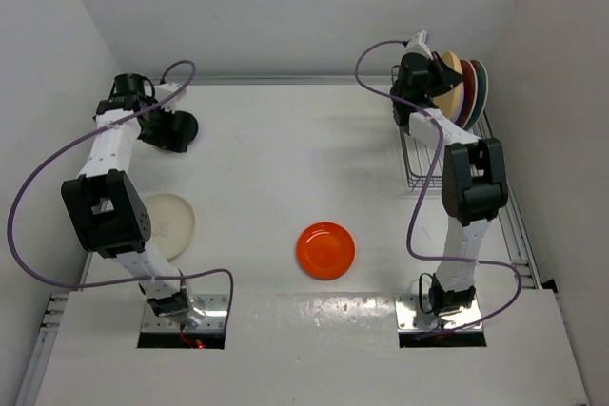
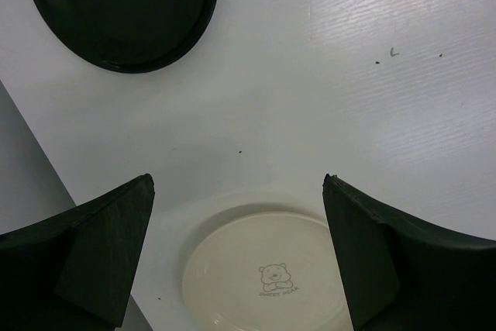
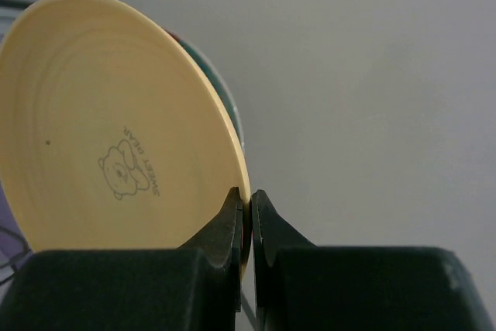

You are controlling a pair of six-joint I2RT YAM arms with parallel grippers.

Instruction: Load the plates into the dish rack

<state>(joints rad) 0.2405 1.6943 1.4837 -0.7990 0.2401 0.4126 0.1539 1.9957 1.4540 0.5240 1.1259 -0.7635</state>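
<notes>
Tan-yellow plate, printed with a small bear, stands on edge above the far end of the dish rack, a grey wire basket at about 2 o'clock on the white table. The right gripper has its jaws pinched together on this plate's rim, with the edge caught between the two black fingertips. Just behind it, toward the right wall, a red plate and a teal plate also stand upright in the rack, the teal one at the outer edge. Three plates lie flat on the table, well apart from one another: the orange plate at roughly 6 o'clock, between the two arm bases and a little ahead of them; the cream plate at 8 o'clock, partly under the left arm; and the black plate at 10 o'clock. The left gripper hangs over the bare table between cream and black, jaws spread wide and holding nothing.
</notes>
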